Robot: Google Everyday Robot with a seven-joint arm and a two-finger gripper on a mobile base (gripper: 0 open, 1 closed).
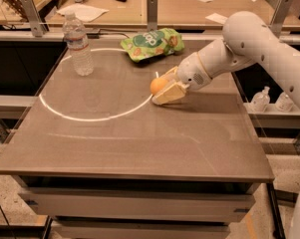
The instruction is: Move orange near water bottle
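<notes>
The orange (157, 85) rests on the table (139, 138), just right of the white circle's right edge. My gripper (161, 87) reaches in from the right at table level, with one cream finger (168, 93) in front of the orange and the other behind it, closing on it. The water bottle (78, 45), clear with a white cap and a label band, stands upright at the table's far left, well apart from the orange.
A green snack bag (150, 44) lies at the table's far edge, just behind the gripper. A white circle (89, 117) is marked on the left half of the table. Small clear bottles (261, 99) stand on a shelf to the right, past the table edge.
</notes>
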